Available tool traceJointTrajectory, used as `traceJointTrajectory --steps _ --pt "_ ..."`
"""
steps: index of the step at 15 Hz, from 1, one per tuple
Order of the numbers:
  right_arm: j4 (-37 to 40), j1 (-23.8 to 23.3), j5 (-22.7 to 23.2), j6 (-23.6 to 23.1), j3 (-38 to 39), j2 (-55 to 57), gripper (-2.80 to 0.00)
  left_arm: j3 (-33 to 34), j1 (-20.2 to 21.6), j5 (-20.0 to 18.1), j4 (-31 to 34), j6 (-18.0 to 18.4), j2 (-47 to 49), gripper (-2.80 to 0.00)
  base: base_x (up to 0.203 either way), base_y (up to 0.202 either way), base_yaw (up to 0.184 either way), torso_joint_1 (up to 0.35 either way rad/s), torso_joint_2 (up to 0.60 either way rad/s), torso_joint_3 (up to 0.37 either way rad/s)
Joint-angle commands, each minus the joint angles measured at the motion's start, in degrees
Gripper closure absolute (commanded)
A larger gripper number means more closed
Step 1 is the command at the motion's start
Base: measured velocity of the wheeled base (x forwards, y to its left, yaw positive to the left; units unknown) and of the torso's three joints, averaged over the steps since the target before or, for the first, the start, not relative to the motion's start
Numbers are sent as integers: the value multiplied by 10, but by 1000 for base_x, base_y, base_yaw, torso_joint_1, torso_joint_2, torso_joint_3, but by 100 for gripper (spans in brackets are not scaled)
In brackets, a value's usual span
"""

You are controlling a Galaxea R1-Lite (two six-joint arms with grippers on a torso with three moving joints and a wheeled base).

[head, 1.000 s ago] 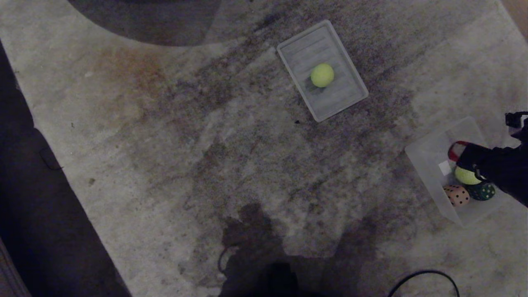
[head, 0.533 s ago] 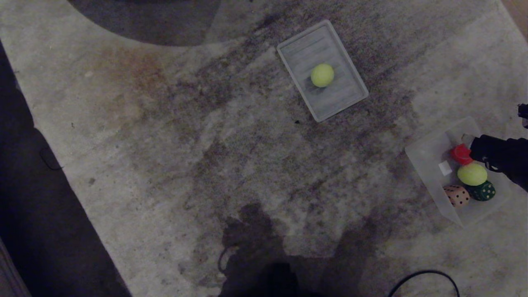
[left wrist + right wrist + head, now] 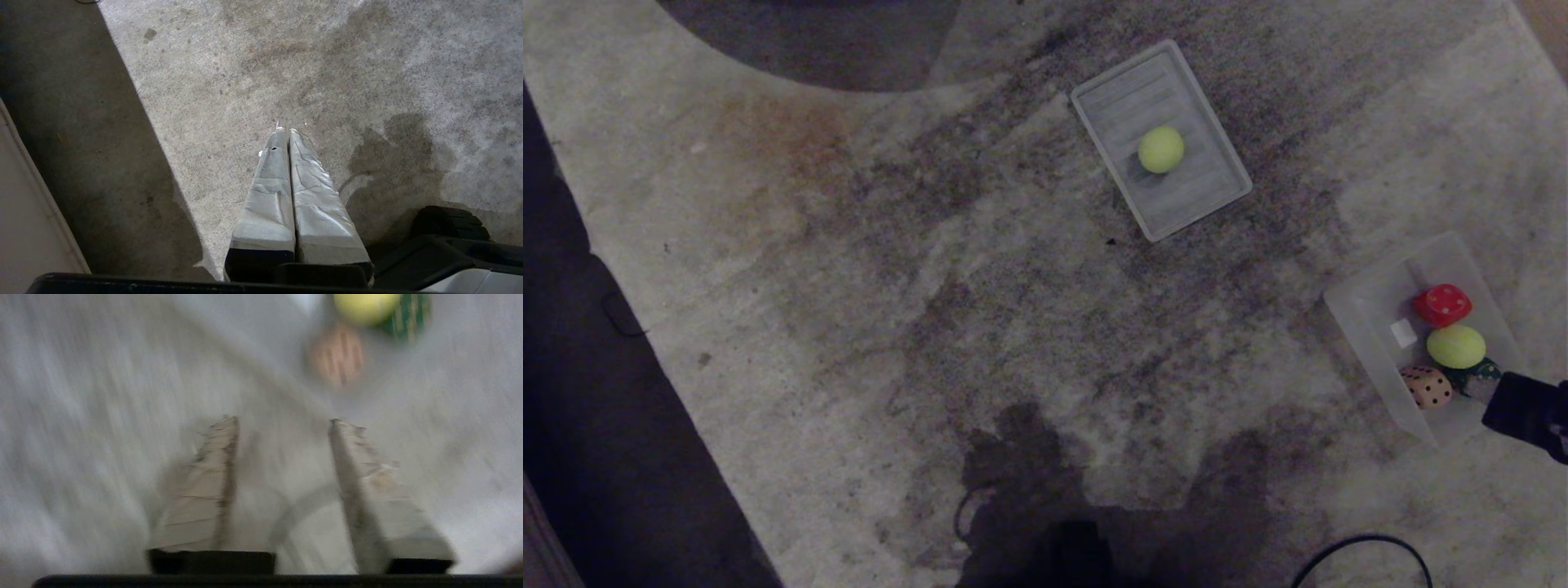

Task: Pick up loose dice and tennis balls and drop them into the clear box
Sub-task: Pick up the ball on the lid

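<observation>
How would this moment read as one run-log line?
red die: in clear box | right gripper: open, empty | tennis ball: on lid

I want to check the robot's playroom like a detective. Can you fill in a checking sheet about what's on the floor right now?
Surface: stained grey carpet, darker floor along the robot's left.
Job's things: clear box on the robot's right, holding a red die, a tennis ball, a peach die and a dark green die, partly hidden. A second tennis ball sits loose on the ribbed lid, farther away.
Clutter: nothing seen.
Grippers: right end effector open and empty, beside the box's near end; left end effector shut, parked over carpet.
Cables: black cable looping at the near edge.
Surroundings: dark curved patch at the far side.
</observation>
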Motion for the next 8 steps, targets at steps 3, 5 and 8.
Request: traceJointTrajectory --steps 3,5,8 --pt "93 34 21 -41 93 -218 0 1 0 1 0 0 1 0 0 0 0 0 0 0" --pt "185 59 26 -55 119 -330 0 1 0 0 0 0 1 0 0 0 0 0 0 0" --pt "294 93 37 -67 157 -521 0 1 0 1 0 0 1 0 0 0 0 0 0 0"
